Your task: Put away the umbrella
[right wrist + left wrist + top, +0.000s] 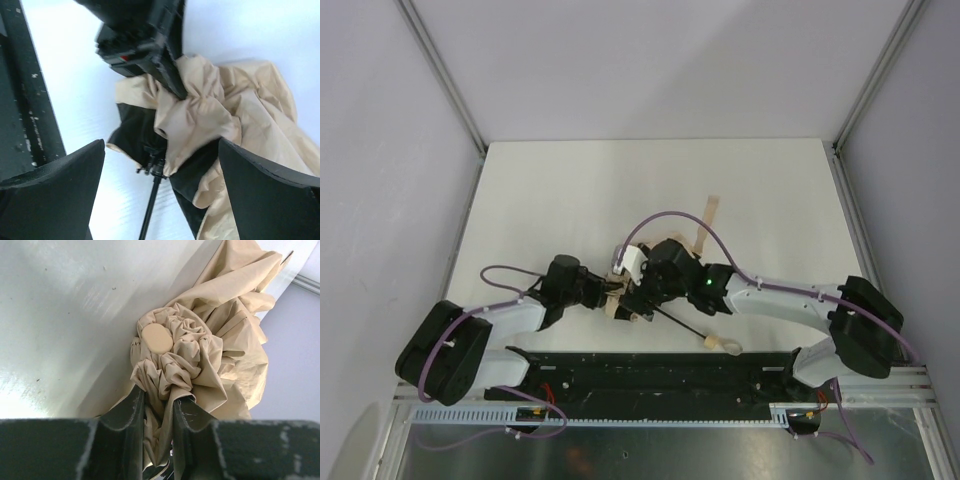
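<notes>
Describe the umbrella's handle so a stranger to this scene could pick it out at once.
Start at the white table and find the crumpled beige canopy at its middle. A thin black shaft runs from it toward the near right; the handle caps its end. Unlike the fabric, it is small, pale and smooth, lying free just ahead of the black rail.
</notes>
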`<state>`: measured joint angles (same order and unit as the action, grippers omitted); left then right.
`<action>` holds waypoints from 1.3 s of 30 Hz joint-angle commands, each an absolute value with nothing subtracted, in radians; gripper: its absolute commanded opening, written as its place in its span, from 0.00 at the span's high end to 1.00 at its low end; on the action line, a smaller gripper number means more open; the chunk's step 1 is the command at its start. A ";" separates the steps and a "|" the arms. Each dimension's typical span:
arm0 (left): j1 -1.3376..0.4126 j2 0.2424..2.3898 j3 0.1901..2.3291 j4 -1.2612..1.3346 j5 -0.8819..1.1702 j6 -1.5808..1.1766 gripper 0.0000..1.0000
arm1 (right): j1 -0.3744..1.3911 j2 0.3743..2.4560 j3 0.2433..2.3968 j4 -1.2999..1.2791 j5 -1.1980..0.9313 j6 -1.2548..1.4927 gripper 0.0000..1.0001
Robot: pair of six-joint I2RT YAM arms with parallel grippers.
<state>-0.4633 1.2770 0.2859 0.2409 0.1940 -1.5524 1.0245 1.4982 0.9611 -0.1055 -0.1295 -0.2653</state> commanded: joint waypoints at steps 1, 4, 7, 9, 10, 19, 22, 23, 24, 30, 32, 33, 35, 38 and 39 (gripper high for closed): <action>-0.432 1.310 0.288 -0.003 0.122 -1.472 1.00 | 1.083 1.462 0.917 -0.025 -0.055 -0.318 0.01; -0.429 1.310 0.295 -0.026 0.148 -1.479 1.00 | 1.128 1.483 0.913 0.027 -0.040 -0.343 0.01; -0.427 1.299 0.309 -0.058 0.181 -1.487 1.00 | 1.168 1.545 0.913 0.096 0.060 -0.341 0.01; -0.425 1.289 0.322 -0.089 0.202 -1.490 1.00 | 1.188 1.600 0.913 0.146 0.135 -0.347 0.01; -0.423 1.287 0.328 -0.104 0.216 -1.492 1.00 | 1.195 1.628 0.913 0.177 0.164 -0.352 0.01; -0.413 1.302 0.362 -0.164 0.293 -1.508 1.00 | 1.205 1.888 0.962 0.274 0.379 -0.335 0.01; -0.413 1.287 0.369 -0.175 0.287 -1.507 1.00 | 1.189 1.939 0.975 0.215 0.476 -0.292 0.05; -0.413 1.284 0.372 -0.177 0.285 -1.508 1.00 | 1.175 1.943 0.977 0.186 0.463 -0.268 0.15; -0.412 1.283 0.375 -0.178 0.283 -1.507 1.00 | 1.158 1.942 0.979 0.154 0.421 -0.244 0.28; -0.398 1.289 0.424 -0.180 0.272 -1.475 1.00 | 1.079 1.933 0.979 -0.014 0.128 -0.152 0.90; -0.383 1.288 0.459 -0.180 0.261 -1.437 1.00 | 1.061 1.939 0.978 -0.039 0.054 -0.140 0.97; -0.373 1.287 0.479 -0.179 0.256 -1.412 1.00 | 1.052 1.944 0.978 -0.043 0.011 -0.135 0.99; -0.347 1.276 0.517 -0.179 0.246 -1.356 0.90 | 1.022 1.952 0.978 -0.042 -0.099 -0.122 1.00; -0.294 1.228 0.548 -0.180 0.235 -1.282 0.48 | 0.964 1.965 0.977 -0.019 -0.280 -0.091 1.00; -0.276 1.205 0.550 -0.180 0.231 -1.259 0.38 | 0.944 1.970 0.977 -0.015 -0.335 -0.080 1.00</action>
<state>-0.3527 1.2747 0.4965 -0.1291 0.2752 -1.3994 1.0206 1.8786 1.0264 0.1848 -0.0360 -0.1741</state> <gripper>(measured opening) 0.422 0.227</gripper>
